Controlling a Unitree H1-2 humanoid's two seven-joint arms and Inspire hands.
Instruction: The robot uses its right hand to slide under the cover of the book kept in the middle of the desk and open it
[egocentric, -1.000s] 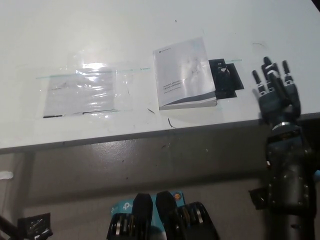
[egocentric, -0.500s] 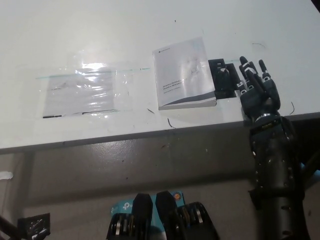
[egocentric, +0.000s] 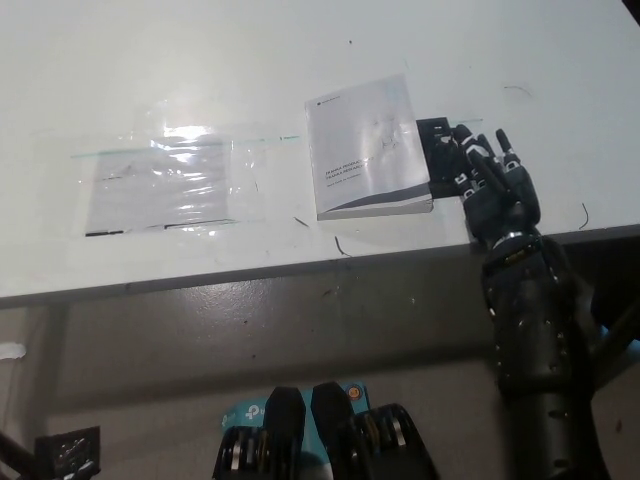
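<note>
A closed book (egocentric: 367, 147) with a pale grey cover lies flat in the middle of the white desk (egocentric: 200, 60). My black right hand (egocentric: 490, 185) hovers just right of it, palm up, fingers spread and stretched toward the book's right edge. It holds nothing. Its fingertips lie over a black flat object (egocentric: 443, 155) beside the book, a short gap from the cover's edge. The white left hand is out of view.
A clear plastic sleeve (egocentric: 165, 182) lies on the desk to the left of the book. The desk's front edge (egocentric: 250, 270) runs just below the book and the hand. Below the edge is floor.
My right hand has moved left along the desk's front edge, from well right of the book to right beside it, over the black object. The book has not moved.
</note>
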